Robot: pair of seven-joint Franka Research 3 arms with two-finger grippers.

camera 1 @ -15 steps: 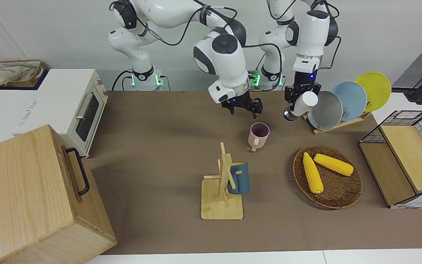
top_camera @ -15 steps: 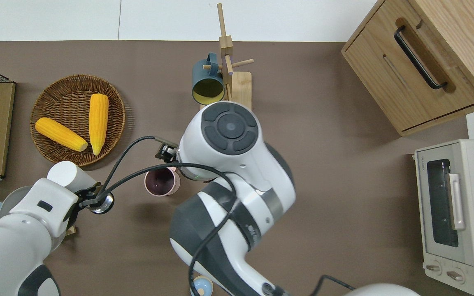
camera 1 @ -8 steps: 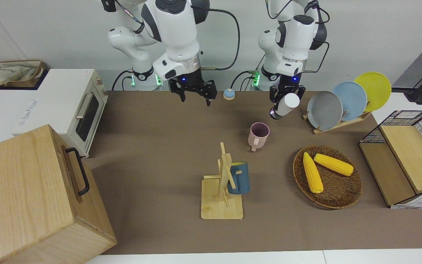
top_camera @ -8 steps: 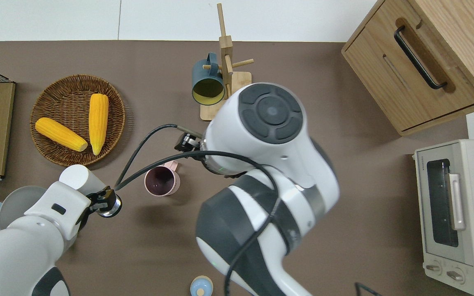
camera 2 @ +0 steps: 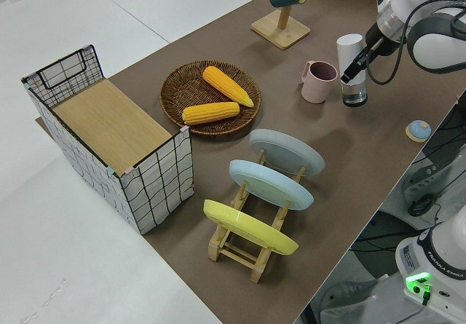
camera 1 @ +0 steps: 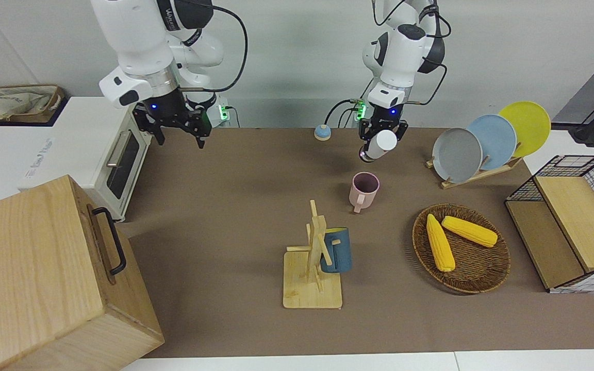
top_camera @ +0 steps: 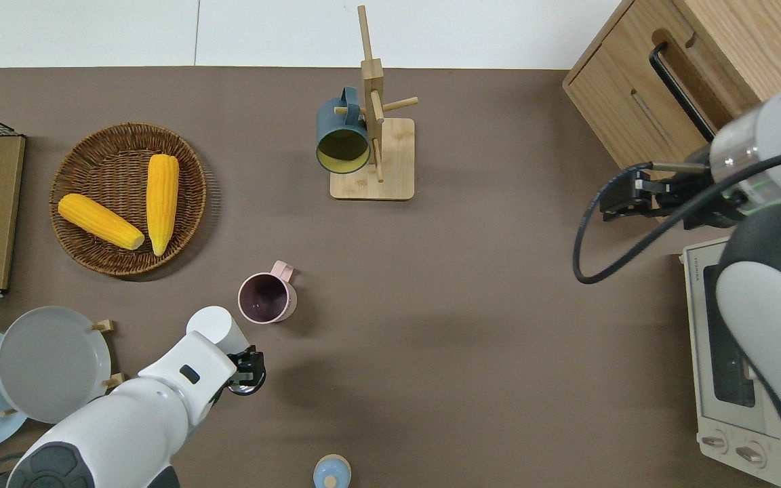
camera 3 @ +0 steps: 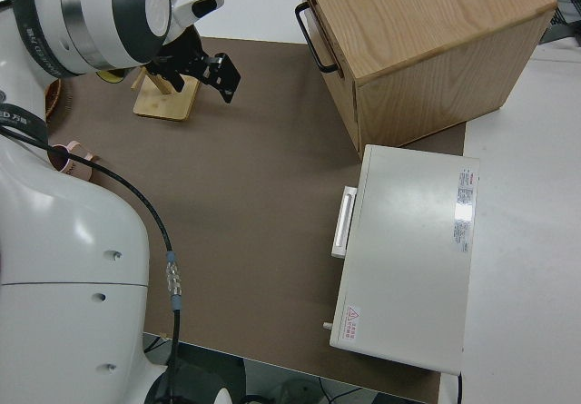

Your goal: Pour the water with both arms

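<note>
My right gripper (camera 1: 176, 131) had swung away from the pink mug (camera 1: 364, 190), where it hung a second earlier. It now sat above the table's edge at the right arm's end, between the wooden cabinet (camera 1: 44, 268) and the toaster oven (camera 1: 106, 149), fingers spread and empty. I judged that its share of the work with the mug was over.

My left gripper (camera 1: 382, 129) was clamped on a white bottle (camera 1: 378, 144) with a shiny base. It had carried the bottle from beside the plate rack (camera 1: 475, 172) to a spot just beside the mug, on the side nearer the robots. The mug stood upright on the brown table (camera 1: 225, 206), so the pour looked like the next step.

I could not tell whether the bottle's base touched the table or hung just above it. The mug's inside showed only dark, so I could not say whether it held water. The overhead view cut off most of my right arm.
</note>
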